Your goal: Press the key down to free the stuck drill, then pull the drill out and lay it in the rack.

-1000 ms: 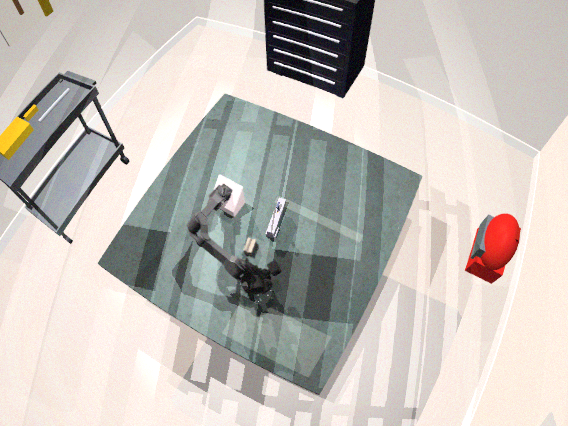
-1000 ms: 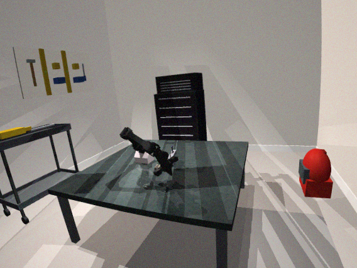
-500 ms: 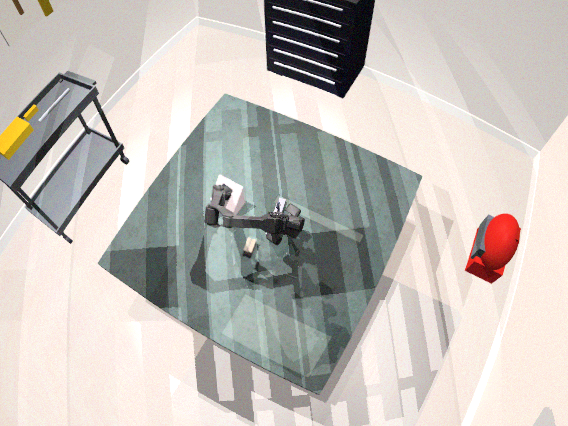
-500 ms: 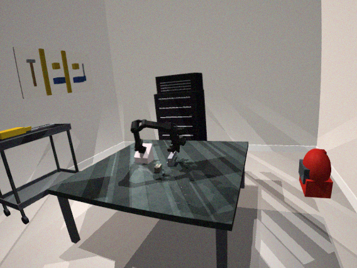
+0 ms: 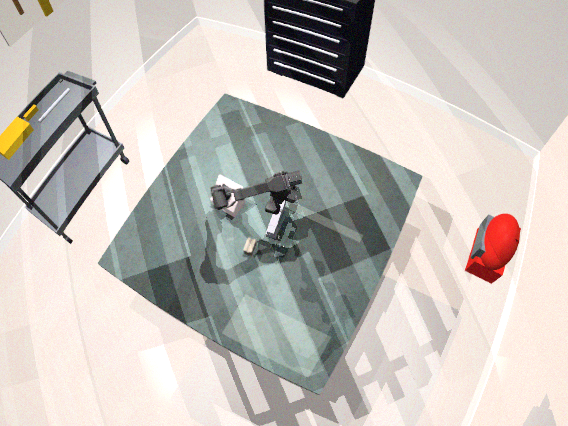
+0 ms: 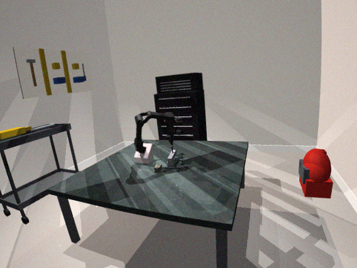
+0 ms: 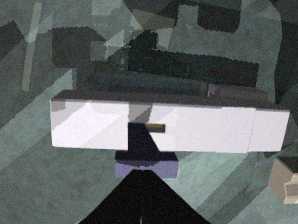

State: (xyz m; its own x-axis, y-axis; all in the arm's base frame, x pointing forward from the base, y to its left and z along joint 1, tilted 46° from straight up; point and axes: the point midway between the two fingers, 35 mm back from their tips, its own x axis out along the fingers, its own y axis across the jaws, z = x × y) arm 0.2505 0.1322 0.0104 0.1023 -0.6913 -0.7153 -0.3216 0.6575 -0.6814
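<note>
A long pale block (image 5: 274,226) (image 6: 171,161) (image 7: 200,127) stands near the middle of the table. A small brownish-gold piece (image 7: 157,128) shows in its top in the wrist view, beside a dark shadow. A purple piece (image 7: 167,168) juts from its near side; whether it is the key, I cannot tell. My gripper (image 6: 172,151) (image 7: 142,172) is shut and empty, pointing down close over the block; its tips overlap the purple piece in the wrist view. Contact is unclear. A small tan notched block (image 5: 249,246) (image 6: 158,168) (image 7: 283,181), perhaps the rack, stands apart from it. I cannot make out the drill clearly.
The arm's pale base (image 5: 222,181) (image 6: 141,159) stands on the green table (image 5: 280,345) (image 6: 188,204), left of the long block. A grey cart (image 5: 75,182), a black drawer cabinet (image 5: 310,45) and a red machine (image 5: 502,242) stand on the floor around the table.
</note>
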